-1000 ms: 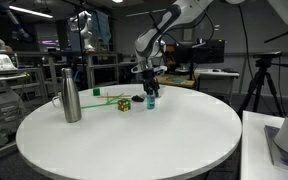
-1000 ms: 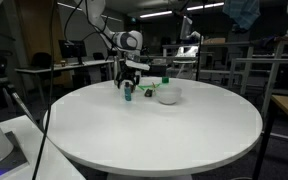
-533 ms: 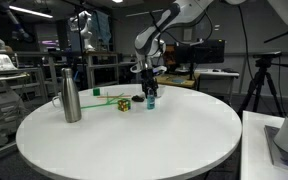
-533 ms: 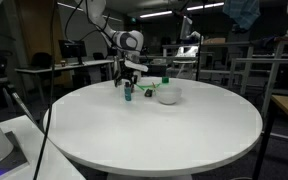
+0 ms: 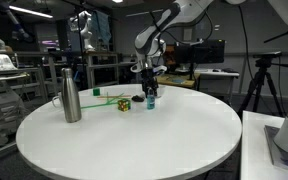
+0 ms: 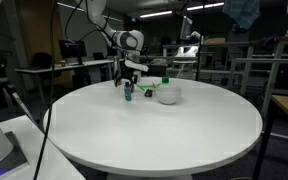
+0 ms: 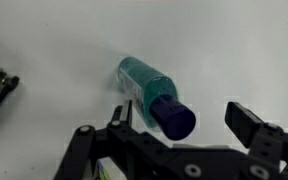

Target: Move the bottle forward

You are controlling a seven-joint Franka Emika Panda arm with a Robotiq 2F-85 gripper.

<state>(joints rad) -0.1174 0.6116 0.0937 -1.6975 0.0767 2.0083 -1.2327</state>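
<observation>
No legible text in any view. In the wrist view the bottle [image 7: 142, 78] carries a pale label [image 7: 133, 90] toward 7 o'clock; its print is too blurred to read.

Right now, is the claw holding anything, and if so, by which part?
Nothing is held. In the wrist view the claw is open and straddles the bottle, with a gap between each finger and the cap.

Dim lab background, overhead lights brighten white tabletop; wrist view soft, slightly blurred.
</observation>
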